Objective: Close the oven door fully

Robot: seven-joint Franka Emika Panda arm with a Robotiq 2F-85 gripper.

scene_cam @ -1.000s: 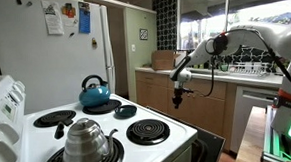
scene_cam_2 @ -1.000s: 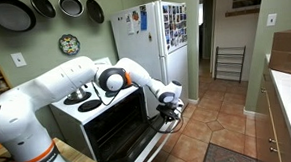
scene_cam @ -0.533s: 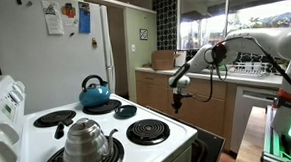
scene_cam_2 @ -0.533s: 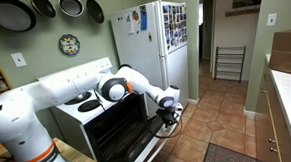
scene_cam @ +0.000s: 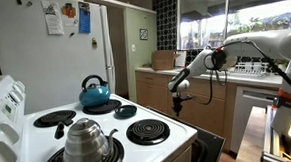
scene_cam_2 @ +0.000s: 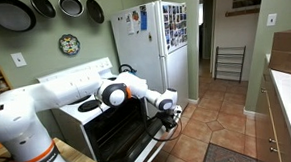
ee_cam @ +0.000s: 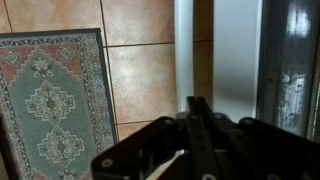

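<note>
The oven door [scene_cam_2: 118, 134] is the black panel with a pale rim on the front of the white stove [scene_cam_2: 87, 102]. It stands ajar, its top leaning out into the room. My gripper [scene_cam_2: 167, 107] hangs just off the door's upper outer corner, shut with nothing between its fingers. In an exterior view the gripper [scene_cam: 176, 95] hovers beyond the stove's front corner, and a dark piece of the door [scene_cam: 211, 148] shows below. In the wrist view the shut gripper [ee_cam: 198, 103] points at the door's pale edge [ee_cam: 185, 50], with dark glass [ee_cam: 292, 70] to the right.
A white refrigerator [scene_cam_2: 164, 50] stands beside the stove. A blue kettle [scene_cam: 94, 92] and a steel pot [scene_cam: 86, 142] sit on the burners. A patterned rug [ee_cam: 50, 100] lies on the tiled floor. Wooden cabinets [scene_cam: 202, 110] line the far side.
The jaws have closed to fully shut. The gripper has sunk a little and drawn closer to the oven door's outer corner.
</note>
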